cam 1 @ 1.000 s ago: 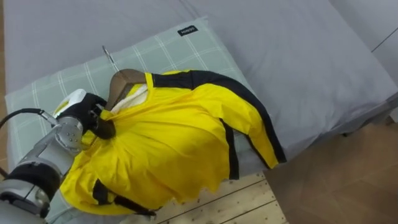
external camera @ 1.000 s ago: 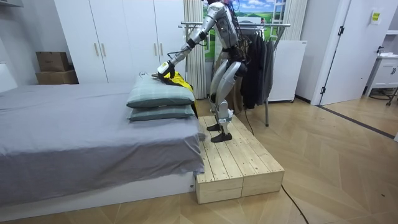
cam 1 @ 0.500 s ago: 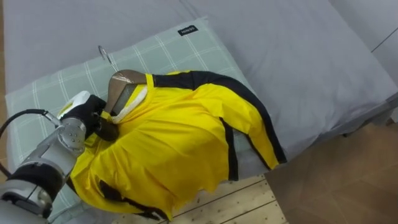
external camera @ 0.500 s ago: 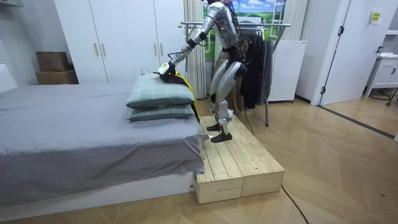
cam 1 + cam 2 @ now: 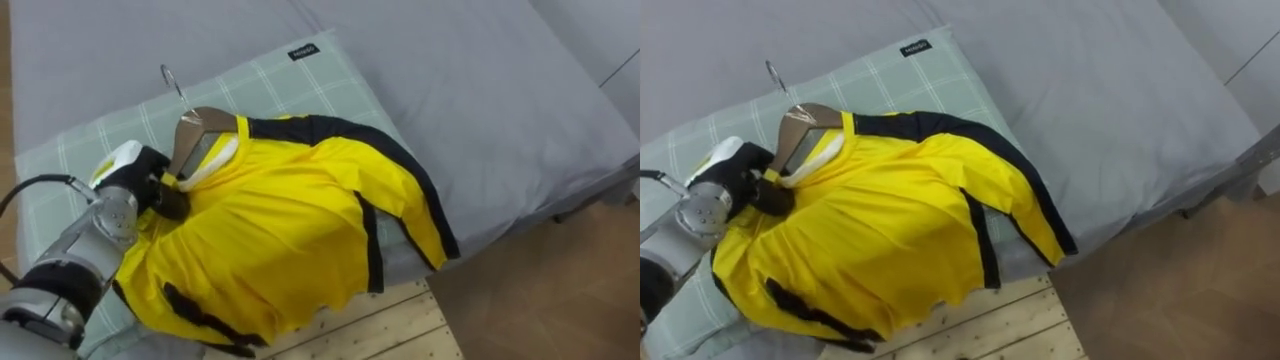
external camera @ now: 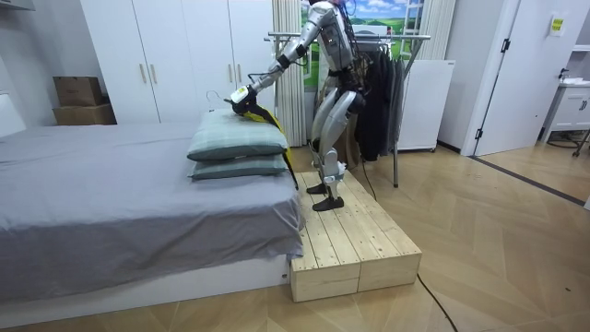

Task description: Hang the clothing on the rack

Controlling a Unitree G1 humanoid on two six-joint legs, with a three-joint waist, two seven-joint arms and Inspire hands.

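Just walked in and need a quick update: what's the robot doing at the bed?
The robot stands on a wooden platform beside the bed. Its left hand is closed on the shoulder of a wooden hanger with a yellow jacket already on it, draped across a pillow. The rack stands behind it.

A home bedroom: a grey bed (image 6: 111, 198) at left with 2 stacked pillows (image 6: 235, 148), white wardrobes (image 6: 175, 65) on the far wall, a garment rail (image 6: 406, 38) beside them.
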